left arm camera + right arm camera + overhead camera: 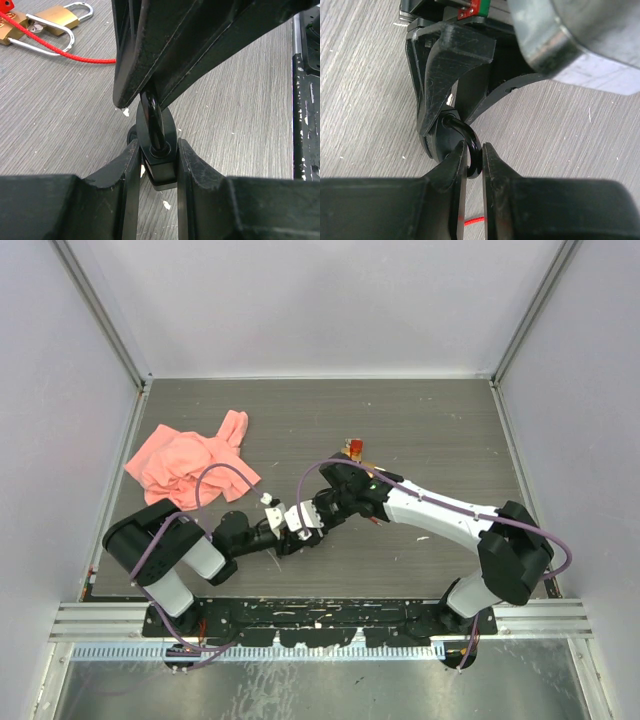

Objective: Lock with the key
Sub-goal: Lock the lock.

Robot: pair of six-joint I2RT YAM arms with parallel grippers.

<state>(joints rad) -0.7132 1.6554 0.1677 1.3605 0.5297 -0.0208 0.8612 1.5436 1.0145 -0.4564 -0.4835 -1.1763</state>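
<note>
The left arm (176,590) pairs bulky black joint housings with a pale grey link. The right arm (440,512) has a long white link between chunky black joints. A purple cable (215,478) runs along each arm. Both arms are bolted to a scratched black base plate (320,618). The left claw (157,150) and right claw (472,150) have matte black, scuffed fingers (197,175). A small red-and-green circuit board (471,7) shows on the left one.

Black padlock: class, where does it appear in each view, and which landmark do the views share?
Top external: centre, hidden where the left gripper meets the right gripper.
Left wrist: black padlock at bottom centre, its body gripped.
Right wrist: centre, its shackle gripped.
Shared landmark: wood-grain table.
</note>
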